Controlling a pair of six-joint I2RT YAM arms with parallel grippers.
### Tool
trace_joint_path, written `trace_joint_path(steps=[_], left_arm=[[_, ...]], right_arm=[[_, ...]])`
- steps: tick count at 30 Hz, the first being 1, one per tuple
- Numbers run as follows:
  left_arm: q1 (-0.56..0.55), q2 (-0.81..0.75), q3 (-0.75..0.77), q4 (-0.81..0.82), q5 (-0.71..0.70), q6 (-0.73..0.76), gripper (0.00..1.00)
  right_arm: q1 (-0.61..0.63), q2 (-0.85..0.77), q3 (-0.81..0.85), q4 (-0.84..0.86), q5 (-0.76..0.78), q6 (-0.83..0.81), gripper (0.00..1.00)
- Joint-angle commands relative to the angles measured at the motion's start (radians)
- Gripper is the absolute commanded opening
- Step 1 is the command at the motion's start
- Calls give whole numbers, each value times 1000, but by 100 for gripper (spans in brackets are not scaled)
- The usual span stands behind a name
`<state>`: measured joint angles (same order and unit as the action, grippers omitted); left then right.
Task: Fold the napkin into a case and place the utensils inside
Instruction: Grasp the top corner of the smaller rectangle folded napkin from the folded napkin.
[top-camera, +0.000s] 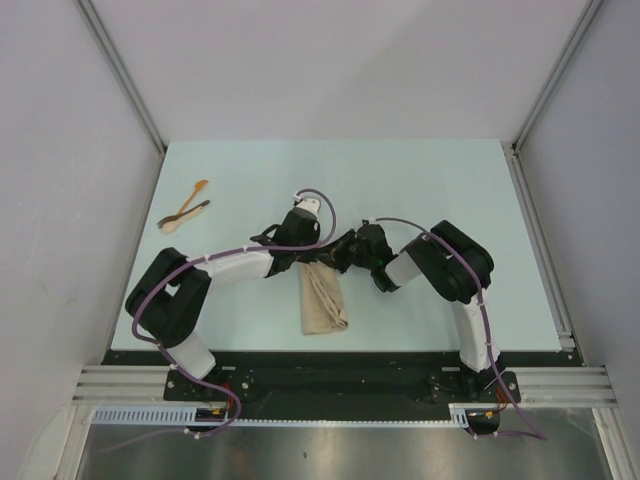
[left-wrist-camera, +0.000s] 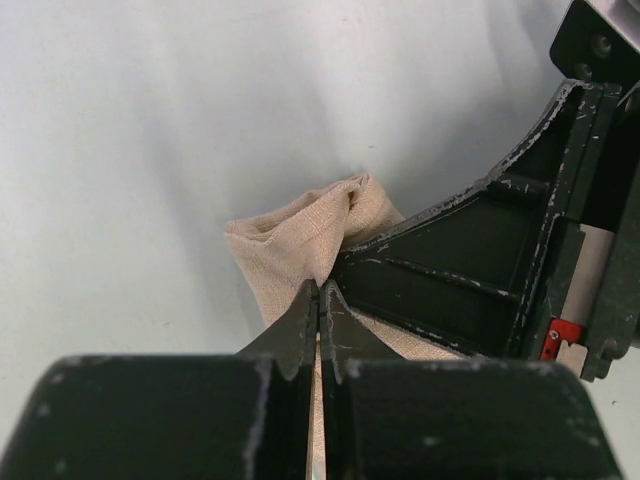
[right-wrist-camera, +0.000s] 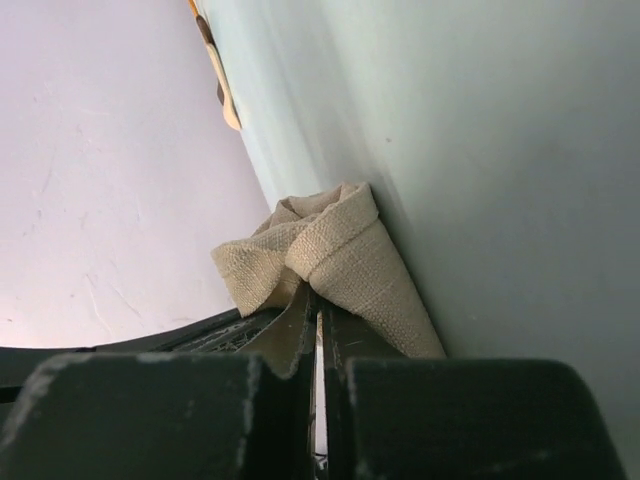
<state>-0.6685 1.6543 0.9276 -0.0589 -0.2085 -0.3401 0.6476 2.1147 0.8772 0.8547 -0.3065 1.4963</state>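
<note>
Top external view gives me the napkin (top-camera: 322, 300) folded into a narrow upright strip just below the middle of the frame, lying on the pale green table (top-camera: 430, 180). Its lower end is free and its upper end is tucked under both tools. My left gripper (top-camera: 303, 258) reaches that upper end from the left and my right gripper (top-camera: 337, 256) from the right, the two nearly touching. On the left wrist view, the left gripper (left-wrist-camera: 320, 292) has its jaws pressed together with a pinch of napkin (left-wrist-camera: 290, 240) at the tips. Beyond them the cloth bunches into a rounded, puckered lip, and the right gripper (left-wrist-camera: 450, 270) sits against it at right. On the right wrist view, the right gripper (right-wrist-camera: 318, 298) is likewise closed tight on the napkin (right-wrist-camera: 345, 262), a thick rolled fold of which drapes over the tips. I cannot tell whether that folded end forms an open mouth. The utensils (top-camera: 184, 208) lie on the table in the upper left of the top view, well apart from the cloth. The light spoon (top-camera: 192, 197) and the darker piece (top-camera: 198, 207) cross each other there, and both also show at the upper left of the right wrist view (right-wrist-camera: 222, 95).
</note>
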Motion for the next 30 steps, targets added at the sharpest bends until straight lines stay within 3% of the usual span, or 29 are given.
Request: trace_joint_path(steps=[1, 5, 16, 30], left_arm=[[3, -51, -19, 30, 32, -19, 0], [3, -51, -24, 33, 40, -17, 0], [9, -50, -19, 30, 35, -7, 0], [96, 55, 39, -2, 34, -19, 4]], right_arm=[[-19, 36, 31, 115, 90, 74, 0], [-35, 73, 23, 221, 95, 156, 0], [4, 82, 66, 173, 199, 222, 0], [27, 183, 178, 93, 158, 99, 0]])
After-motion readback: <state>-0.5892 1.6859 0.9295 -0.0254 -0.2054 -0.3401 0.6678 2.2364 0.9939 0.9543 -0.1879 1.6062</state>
